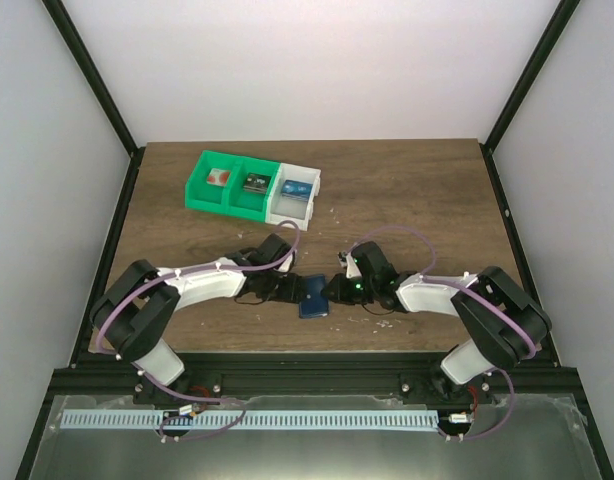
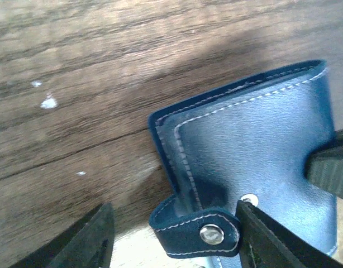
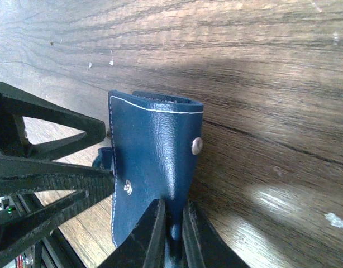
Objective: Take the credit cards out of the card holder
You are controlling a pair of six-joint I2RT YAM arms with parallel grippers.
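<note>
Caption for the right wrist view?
Right gripper shut on the edge of the folded blue card holder, over the wooden table.

Pinching the near edge of the blue card holder (image 3: 155,162) in the right gripper (image 3: 172,215) above the wooden table (image 3: 261,72), just beside the left gripper's (image 3: 104,158) spread black fingers.

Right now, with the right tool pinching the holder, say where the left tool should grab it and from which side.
Probably the strap tab beside its snap, from the holder's left-arm side. The tab sticks out past the holder's edge, thin enough to pinch, and lies between the left tool's open fingers. The right tool is clamped on the far edge, so that side is taken.
</note>
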